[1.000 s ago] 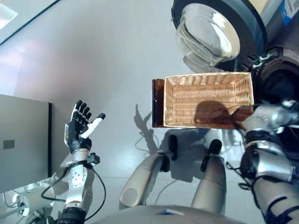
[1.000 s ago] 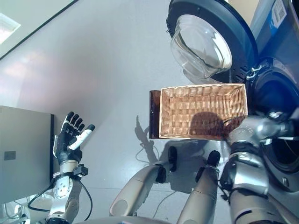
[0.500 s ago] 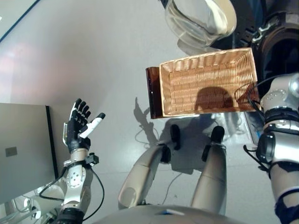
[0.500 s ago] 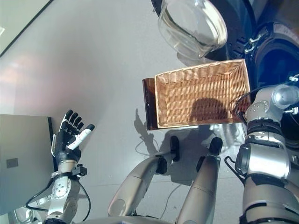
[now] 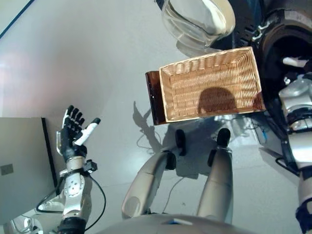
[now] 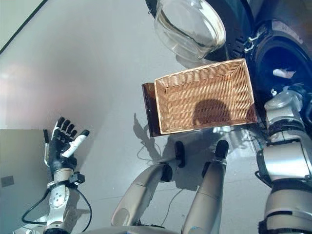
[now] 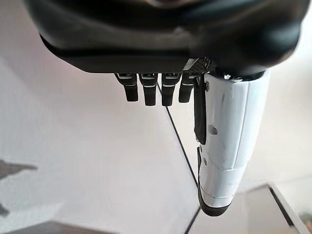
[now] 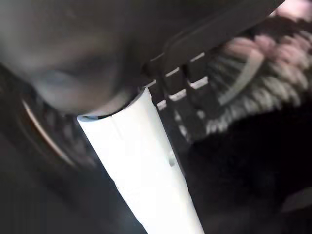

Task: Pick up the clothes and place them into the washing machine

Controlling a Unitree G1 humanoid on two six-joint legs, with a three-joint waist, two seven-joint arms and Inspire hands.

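Item 1, nearest: left hand [image 5: 73, 135], raised over the floor's near left side beside the grey cabinet [image 5: 19, 168], fingers straight and spread, holding nothing, idle.

Item 2: wicker basket [image 5: 191, 87] on the floor before the machine, empty to its weave.

Item 3: washing machine [image 6: 287, 53], glass door [image 5: 197, 17] swung wide.

Item 4, farthest: right hand [image 8: 146, 165], which over the last second had gone from the basket's right rim into the drum mouth; my head camera swung as well. Whether it gripped or had let go I could not tell.

Item 5: pale fuzzy cloth [image 8: 263, 73] just past that hand, inside the dark drum. I judged the load delivered, withdrawal pending
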